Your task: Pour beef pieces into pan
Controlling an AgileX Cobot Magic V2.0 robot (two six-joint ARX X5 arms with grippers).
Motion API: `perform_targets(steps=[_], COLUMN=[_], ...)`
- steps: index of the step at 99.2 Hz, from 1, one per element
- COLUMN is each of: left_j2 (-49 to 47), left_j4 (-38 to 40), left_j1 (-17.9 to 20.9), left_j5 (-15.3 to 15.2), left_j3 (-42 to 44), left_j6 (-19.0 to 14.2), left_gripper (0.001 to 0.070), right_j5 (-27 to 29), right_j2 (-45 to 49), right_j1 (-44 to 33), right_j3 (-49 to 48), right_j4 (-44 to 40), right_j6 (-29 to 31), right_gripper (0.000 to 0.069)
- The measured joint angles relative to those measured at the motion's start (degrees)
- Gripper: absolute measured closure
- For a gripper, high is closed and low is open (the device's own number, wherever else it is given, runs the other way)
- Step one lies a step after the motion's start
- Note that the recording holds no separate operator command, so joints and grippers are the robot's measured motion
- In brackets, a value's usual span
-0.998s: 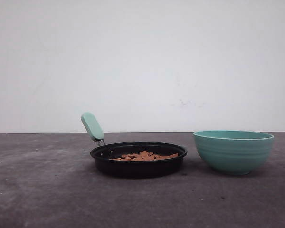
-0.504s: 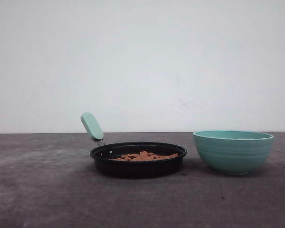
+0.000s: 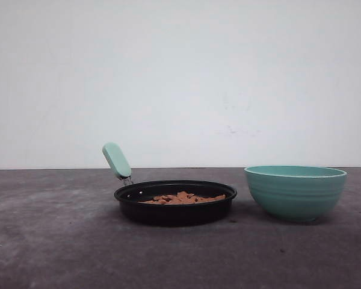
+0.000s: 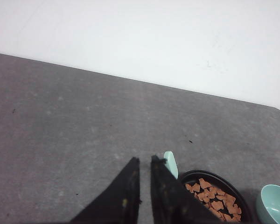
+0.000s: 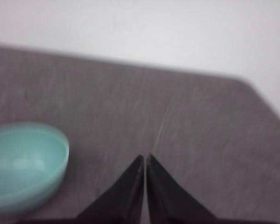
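The left gripper [image 4: 143, 161] hung above the bare table [image 3: 48, 241], fingers nearly together and holding nothing. The pan [image 3: 175, 201] stood on the surface toward its middle, mint handle [image 3: 117, 159] pointing up and left, with the beef pieces [image 3: 182, 198] heaped inside — the pour appeared complete. The teal bowl [image 3: 295, 191] stood near the pan on its right, apart from it and apparently empty. The right gripper [image 5: 144, 157] was pressed closed, empty — judged, nothing remained but retreat.
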Motion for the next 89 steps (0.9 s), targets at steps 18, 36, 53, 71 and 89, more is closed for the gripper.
perform_targets(steps=[18,36,53,71,89], left_j2=[0.0,0.0,0.0,0.0,0.0], left_j4=[0.0,0.0,0.0,0.0,0.0], left_j1=[0.0,0.0,0.0,0.0,0.0], left_j5=[0.0,0.0,0.0,0.0,0.0], left_j3=[0.0,0.0,0.0,0.0,0.0], left_j6=[0.0,0.0,0.0,0.0,0.0], left_gripper=[0.0692,0.0692,0.0692,0.0692,0.0692], right_j5=[-4.1,-3.4,-3.3,-3.3,-3.3], right_j2=[0.0,-0.3,-0.3,-0.3,-0.3], right_j1=[-1.0,-1.2,-1.3,-1.3,-1.3], right_j3=[-4.9,-4.9,-4.9,-4.9,-4.9], right_j4=[3.9,4.0,4.1,4.3,4.3], right_j6=[0.0,0.0,0.0,0.0,0.0], right_gripper=[0.0684,0.0685,0.0685,0.0685,0.0685])
